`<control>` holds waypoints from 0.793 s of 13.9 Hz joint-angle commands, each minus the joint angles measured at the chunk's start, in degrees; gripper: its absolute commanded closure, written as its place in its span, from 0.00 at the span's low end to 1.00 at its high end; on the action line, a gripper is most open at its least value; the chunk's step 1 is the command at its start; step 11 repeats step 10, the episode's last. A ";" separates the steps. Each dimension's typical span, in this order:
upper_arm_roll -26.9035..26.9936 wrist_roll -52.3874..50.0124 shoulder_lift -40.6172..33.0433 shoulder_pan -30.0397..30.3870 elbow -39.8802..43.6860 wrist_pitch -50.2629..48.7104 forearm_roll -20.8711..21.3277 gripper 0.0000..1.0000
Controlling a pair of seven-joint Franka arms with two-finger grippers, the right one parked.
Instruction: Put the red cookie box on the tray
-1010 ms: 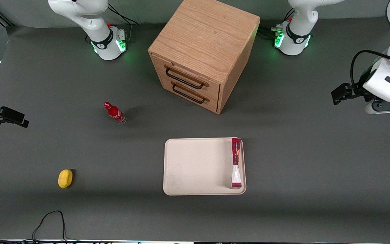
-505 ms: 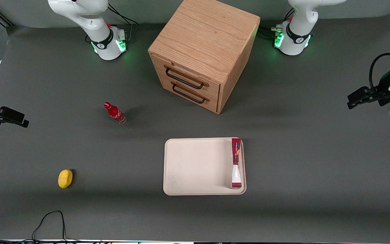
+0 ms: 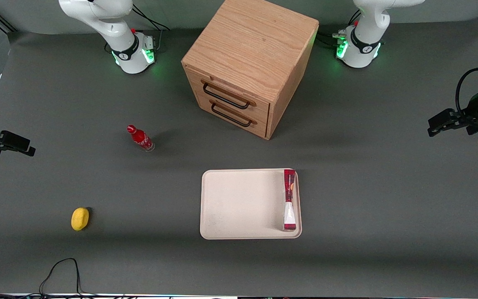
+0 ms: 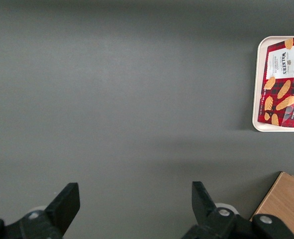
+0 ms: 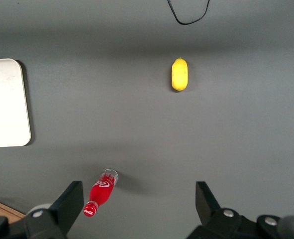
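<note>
The red cookie box [image 3: 289, 199] rests in the cream-white tray [image 3: 239, 203], along the tray's rim nearest the working arm's end of the table. The left wrist view shows its dark red face with printed cookies [image 4: 281, 84] inside the tray's rim [image 4: 258, 89]. My gripper [image 3: 433, 126] hovers over bare table far toward the working arm's end, well apart from the tray. Its fingers [image 4: 67, 199] stand wide open around the gripper's middle [image 4: 134, 191], with only grey table between them.
A wooden drawer cabinet [image 3: 247, 66] stands farther from the front camera than the tray; its corner [image 4: 286, 199] shows in the left wrist view. A small red bottle [image 3: 140, 138] and a yellow lemon [image 3: 80, 218] lie toward the parked arm's end. A black cable [image 3: 60, 270] loops near the front edge.
My gripper has drawn away from the tray toward the working arm's end of the table, mostly in the first half second. The box and tray have not moved.
</note>
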 commanded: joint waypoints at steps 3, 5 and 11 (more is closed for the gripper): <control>0.75 1.60 -0.44 -0.97 1.08 -2.17 -0.77 0.00; 0.67 1.59 -0.44 -0.97 1.00 -2.52 -1.73 0.00; 0.67 1.95 -0.61 -0.97 1.09 -3.84 -1.73 0.00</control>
